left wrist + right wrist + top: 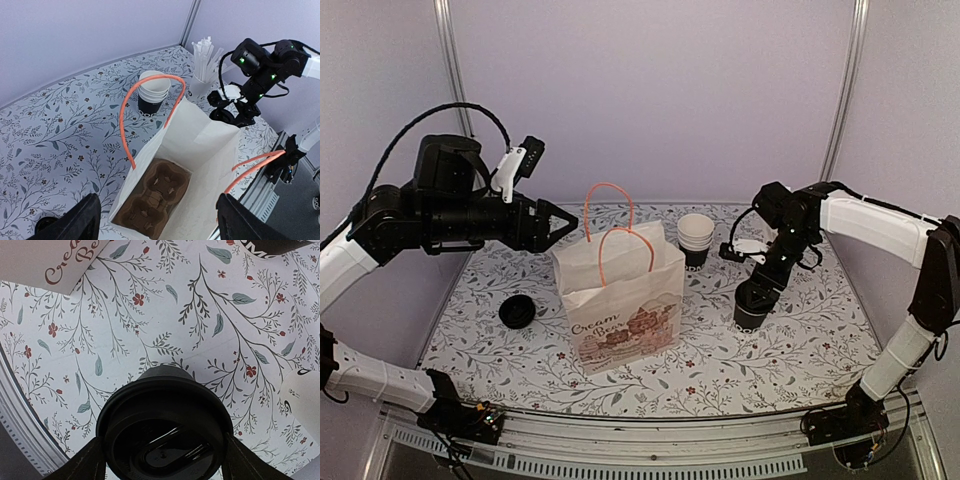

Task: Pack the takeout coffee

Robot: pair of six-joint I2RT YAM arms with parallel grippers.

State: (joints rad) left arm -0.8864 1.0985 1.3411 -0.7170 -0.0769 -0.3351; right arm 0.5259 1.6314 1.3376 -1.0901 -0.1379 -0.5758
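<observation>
White paper bag (pixel 620 305) with orange handles and reddish-brown print stands upright and open-mouthed in the middle of the flowered tablecloth (pixel 800 350). A brown moulded-pulp cup carrier (pixel 155 195) lies flat at the bottom of the bag, its wells unfilled.

To the right of the bag, well apart from it, the takeout coffee (pixel 751 318) stands on the cloth, its black lid on. The right gripper (pixel 760 290) reaches down over it from above. In the right wrist view its two fingers (pixel 85 462) flank the lid closely, one on each side. Whether they press on the cup or only bracket it cannot be told. The cup's base rests on the table.

Up and to the left of the bag, the left gripper (pixel 560 225) hangs in the air, level with the handles. Its jaws are spread wide and grasp nothing. Its wrist camera looks at a slant into the bag's mouth.

Just behind the bag's right corner is a stack of nested lidless cups (pixel 695 238), white above and black below. Farther right of the bag, a white cup (pixel 199 87) holds a bundle of tall pale sticks (pixel 205 50). Left of the bag, a small black round piece (pixel 517 312), lid-like, lies alone on the cloth.
</observation>
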